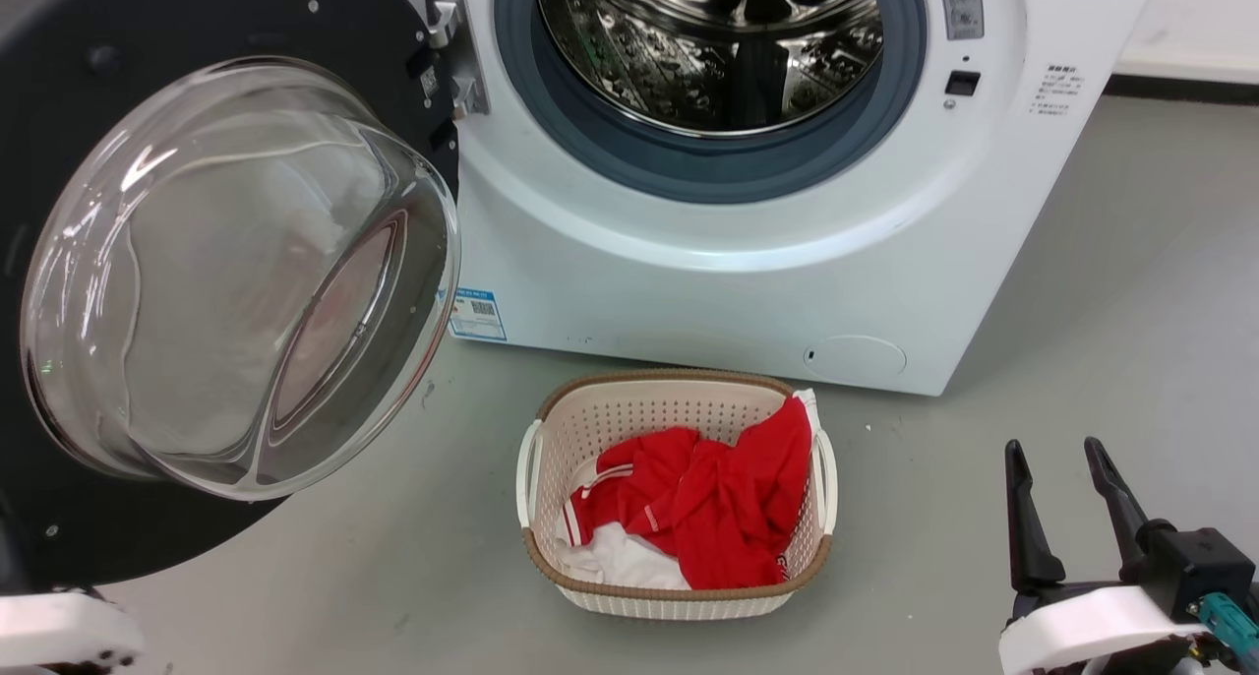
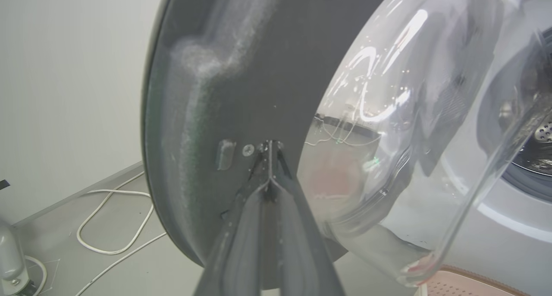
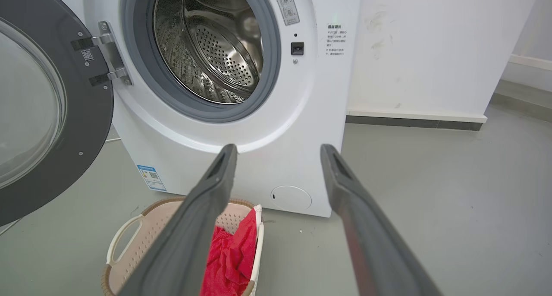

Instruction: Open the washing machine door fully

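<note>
Fingers of my left gripper [image 2: 269,148] are pressed flat together with nothing between them, their tips in front of the dark inner face of the washing machine door [image 1: 226,262], just beside a small screw and close to the edge of the bulging glass window [image 2: 388,114]. My right gripper [image 1: 1054,447] hangs idle at the lower right, its two fingers spread and empty, well apart from everything. The door stands swung out to my left on its metal hinge [image 1: 452,55], clear of the grey-ringed steel drum [image 1: 708,45] of the white washing machine [image 1: 689,291], inner side turned toward the head camera. A beige laundry basket [image 1: 679,596] holding a red garment [image 1: 708,498] over something white sits on the floor before the machine, near the door's lower edge but apart from it. As I read it, the swing is already made and the step in hand is drawing my left gripper back from the door. The next move takes the left gripper clear of the door and back toward the basket side, leaving the door where it stands.
</note>
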`<state>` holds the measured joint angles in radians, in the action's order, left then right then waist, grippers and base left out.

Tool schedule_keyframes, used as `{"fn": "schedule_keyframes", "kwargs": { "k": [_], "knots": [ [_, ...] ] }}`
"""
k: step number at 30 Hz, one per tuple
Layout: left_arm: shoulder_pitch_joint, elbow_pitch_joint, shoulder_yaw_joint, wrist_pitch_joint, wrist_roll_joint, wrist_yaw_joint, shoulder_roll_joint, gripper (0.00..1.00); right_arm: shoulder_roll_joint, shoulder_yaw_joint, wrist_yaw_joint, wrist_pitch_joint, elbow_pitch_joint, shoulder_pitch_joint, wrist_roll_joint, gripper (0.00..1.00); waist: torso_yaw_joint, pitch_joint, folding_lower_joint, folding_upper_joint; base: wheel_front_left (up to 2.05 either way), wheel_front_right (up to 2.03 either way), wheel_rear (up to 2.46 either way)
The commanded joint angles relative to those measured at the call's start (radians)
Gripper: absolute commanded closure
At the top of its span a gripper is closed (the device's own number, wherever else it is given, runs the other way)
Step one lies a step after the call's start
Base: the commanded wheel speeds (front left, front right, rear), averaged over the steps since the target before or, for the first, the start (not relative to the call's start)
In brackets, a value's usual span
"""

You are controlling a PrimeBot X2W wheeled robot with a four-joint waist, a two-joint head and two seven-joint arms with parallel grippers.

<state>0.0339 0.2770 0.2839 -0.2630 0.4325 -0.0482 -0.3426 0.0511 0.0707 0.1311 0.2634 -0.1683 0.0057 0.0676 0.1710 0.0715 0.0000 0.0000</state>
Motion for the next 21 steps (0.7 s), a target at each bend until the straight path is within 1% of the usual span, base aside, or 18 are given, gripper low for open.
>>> {"fn": "schedule_keyframes", "kwargs": {
  "k": [1,6,9,11,14,17,21],
  "knots": [
    [-0.017,-0.021,-0.005,-0.002,-0.013,-0.007,0.011,1.0,-0.002,0.002,-0.001,0.002,-0.003,0.012,0.002,0.0,0.005,-0.015,0.0,0.0,0.0,0.0,0.0],
    [-0.095,-0.135,-0.057,-0.002,-0.068,-0.019,0.07,1.0,-0.002,-0.004,-0.001,0.002,-0.009,0.022,0.005,0.0,0.011,-0.049,0.0,0.0,0.0,0.0,0.0],
    [-0.129,-0.19,-0.112,0.004,-0.104,-0.022,0.097,1.0,-0.002,-0.005,-0.001,0.002,-0.011,0.031,0.008,0.0,0.013,-0.061,0.0,0.0,0.0,0.0,0.0],
    [-0.131,-0.215,-0.161,0.018,-0.127,-0.014,0.111,1.0,-0.002,-0.004,-0.001,0.002,-0.008,0.032,0.008,0.0,0.015,-0.063,0.0,0.0,0.0,0.0,0.0],
    [-0.113,-0.221,-0.225,0.029,-0.16,-0.008,0.127,1.0,-0.002,-0.011,-0.001,0.002,-0.013,0.03,0.004,0.0,0.009,-0.068,0.0,0.0,0.0,0.0,0.0],
    [-0.091,-0.198,-0.28,0.028,-0.188,0.004,0.143,1.0,-0.002,-0.02,-0.001,0.002,-0.016,0.022,-0.002,0.0,-0.006,-0.073,0.0,0.0,0.0,0.0,0.0],
    [-0.051,-0.144,-0.318,0.019,-0.207,0.017,0.152,1.0,-0.002,-0.022,-0.001,0.002,-0.014,0.024,-0.008,0.0,-0.026,-0.079,0.0,0.0,0.0,0.0,0.0]
  ]
}}
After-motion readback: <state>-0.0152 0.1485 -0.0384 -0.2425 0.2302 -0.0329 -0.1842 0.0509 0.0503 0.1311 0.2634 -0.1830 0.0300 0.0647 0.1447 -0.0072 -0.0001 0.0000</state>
